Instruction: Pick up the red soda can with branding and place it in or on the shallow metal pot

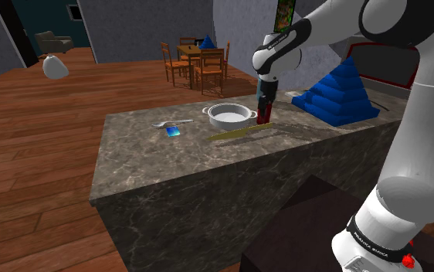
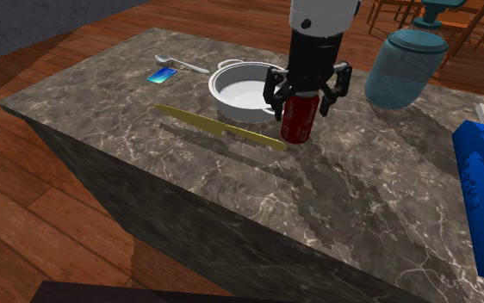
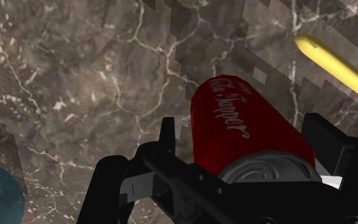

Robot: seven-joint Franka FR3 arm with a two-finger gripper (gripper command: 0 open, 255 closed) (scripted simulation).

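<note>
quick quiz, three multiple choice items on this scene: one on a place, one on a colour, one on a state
1. Where is the red can relative to the pot?
A inside it
B beside it, between the fingers of the gripper
C on the floor

2. What colour is the long thin tool on the counter?
A green
B yellow
C red

3. What state is the pot in?
A lidded
B holding the can
C empty

Answers: 1 B, the can sits outside the rim with the fingers open around it; 2 B, it is plainly yellow; 3 C, its pale inside is bare.
</note>
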